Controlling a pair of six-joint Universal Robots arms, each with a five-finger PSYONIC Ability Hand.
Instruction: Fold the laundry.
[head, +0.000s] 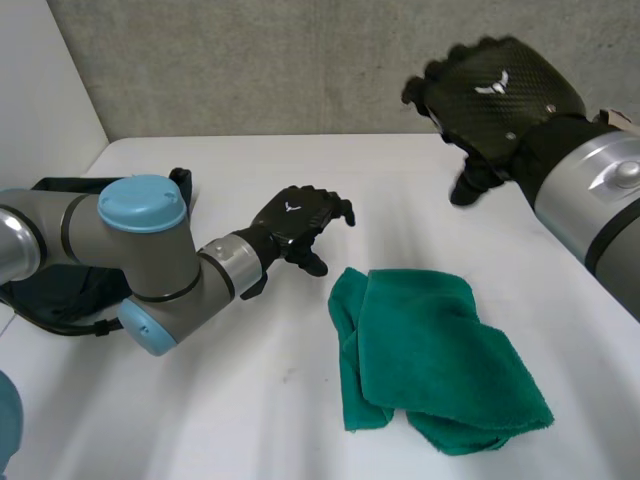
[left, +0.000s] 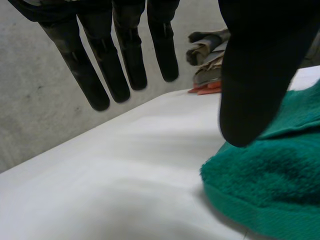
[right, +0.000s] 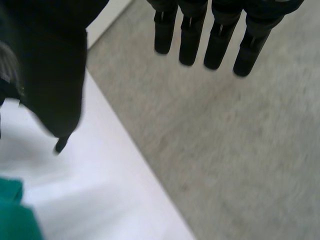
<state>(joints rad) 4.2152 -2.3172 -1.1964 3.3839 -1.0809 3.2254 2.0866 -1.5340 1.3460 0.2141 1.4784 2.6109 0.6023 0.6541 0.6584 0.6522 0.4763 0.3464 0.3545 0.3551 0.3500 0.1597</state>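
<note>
Nearest to us, we are logging the green towel (head: 430, 360) lying on the white table (head: 250, 400). It is folded over into a rough, rumpled rectangle, with uneven layers showing along its near and left edges. Neither hand is touching it.

Just beyond the towel's far left corner, the left hand (head: 297, 225) is hovering low over the table, near the cloth but apart from it. In the left wrist view we are reading its fingers (left: 120, 70) as hanging straight and slightly spread, with the thumb (left: 255, 80) standing off from them. The hand is gripping nothing.

Further left, behind the left arm (head: 130, 250), a dark bag (head: 60, 290) is sitting at the table's edge.

Farther back and to the right, the right hand (head: 495, 95) is hanging raised above the table, well apart from the towel. In the right wrist view its fingers (right: 217, 42) are pointing straight out, the thumb (right: 50, 75) is sitting apart from them, and nothing is lying between them.

Behind everything, the grey wall (head: 300, 60) is closing off the far side of the table.
</note>
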